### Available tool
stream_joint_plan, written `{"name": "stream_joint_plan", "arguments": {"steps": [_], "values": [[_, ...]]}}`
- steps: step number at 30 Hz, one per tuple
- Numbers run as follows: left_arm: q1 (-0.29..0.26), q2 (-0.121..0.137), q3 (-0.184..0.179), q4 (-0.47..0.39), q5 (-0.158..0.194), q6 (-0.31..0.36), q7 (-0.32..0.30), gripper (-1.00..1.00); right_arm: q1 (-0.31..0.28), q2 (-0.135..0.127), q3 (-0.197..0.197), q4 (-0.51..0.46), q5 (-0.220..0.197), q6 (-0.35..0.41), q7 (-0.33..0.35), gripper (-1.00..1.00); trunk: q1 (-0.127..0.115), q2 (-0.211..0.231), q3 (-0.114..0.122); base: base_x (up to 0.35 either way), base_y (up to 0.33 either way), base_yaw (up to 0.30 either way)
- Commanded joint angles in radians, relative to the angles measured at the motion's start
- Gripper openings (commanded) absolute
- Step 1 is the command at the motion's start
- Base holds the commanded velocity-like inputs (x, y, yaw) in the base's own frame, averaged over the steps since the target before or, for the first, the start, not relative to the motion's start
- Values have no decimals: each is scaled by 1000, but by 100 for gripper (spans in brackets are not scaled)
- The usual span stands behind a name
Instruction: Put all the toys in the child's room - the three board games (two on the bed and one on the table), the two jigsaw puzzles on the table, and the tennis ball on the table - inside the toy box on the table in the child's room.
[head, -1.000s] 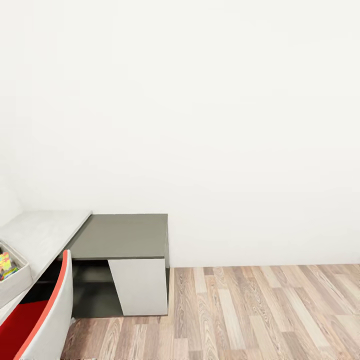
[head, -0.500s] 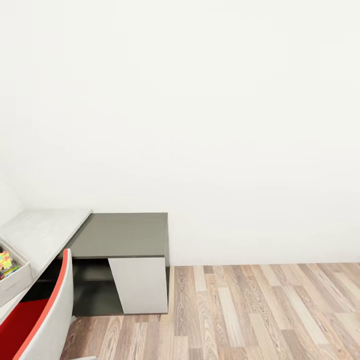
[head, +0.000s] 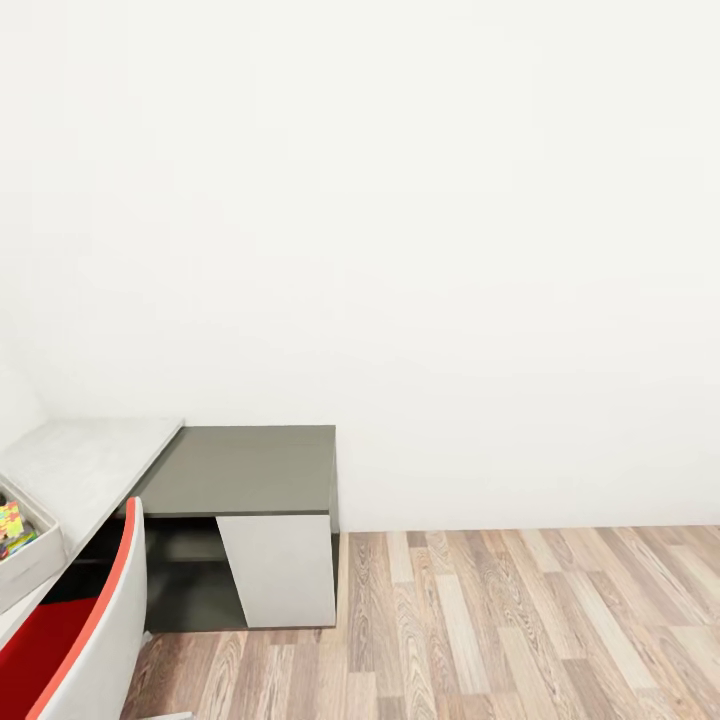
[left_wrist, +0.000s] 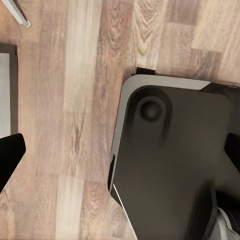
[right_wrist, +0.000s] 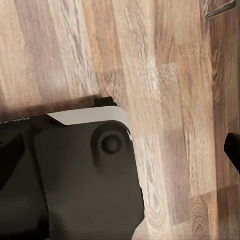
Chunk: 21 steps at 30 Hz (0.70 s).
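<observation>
At the head view's left edge, the pale marbled table (head: 85, 462) carries a corner of the light grey toy box (head: 32, 562). Bright, multicoloured toys (head: 11, 528) show inside it, too cropped to tell which. The bed and the tennis ball are out of view. Both wrist views look straight down at the wood floor and my dark base. My left gripper (left_wrist: 120, 155) and right gripper (right_wrist: 120, 150) each show a black fingertip (left_wrist: 10, 156) (right_wrist: 233, 148) at the picture's edge, spread wide with nothing between.
A red-seated chair with a grey back (head: 95, 630) stands in front of the table at the lower left. A dark grey low cabinet (head: 245, 470) with a white panel adjoins the table's end. A white wall and plank floor (head: 520, 620) lie to the right.
The whole head picture has crept slightly since a second ago, so the camera moved a little. Nothing differs between half a second ago and now.
</observation>
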<state>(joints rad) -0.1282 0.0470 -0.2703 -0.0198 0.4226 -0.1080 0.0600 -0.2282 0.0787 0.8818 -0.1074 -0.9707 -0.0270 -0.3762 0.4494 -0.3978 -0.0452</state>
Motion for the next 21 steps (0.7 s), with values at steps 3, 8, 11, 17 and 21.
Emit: {"name": "stream_joint_plan", "arguments": {"steps": [3,8,11,17,21], "values": [[2,-1,-9,0,7,-2,4,100,1,3,9,-1,-9,2,-4,100,1,-2,-2,0,0,0],[12,-3,-10,0,1,-1,4,100,12,3,9,1,-9,7,-4,100,1,-2,-2,0,0,0],[24,-4,-10,0,-1,-2,4,100,25,0,9,1,-9,8,-4,100,1,-2,-3,0,0,0],[31,3,-9,0,1,1,4,100,32,-7,8,16,-11,10,-5,100,1,-2,-9,0,0,-49],[31,8,-8,-7,-2,-3,3,100,33,-8,7,41,-12,6,-5,100,1,-2,-15,0,0,-77]]}}
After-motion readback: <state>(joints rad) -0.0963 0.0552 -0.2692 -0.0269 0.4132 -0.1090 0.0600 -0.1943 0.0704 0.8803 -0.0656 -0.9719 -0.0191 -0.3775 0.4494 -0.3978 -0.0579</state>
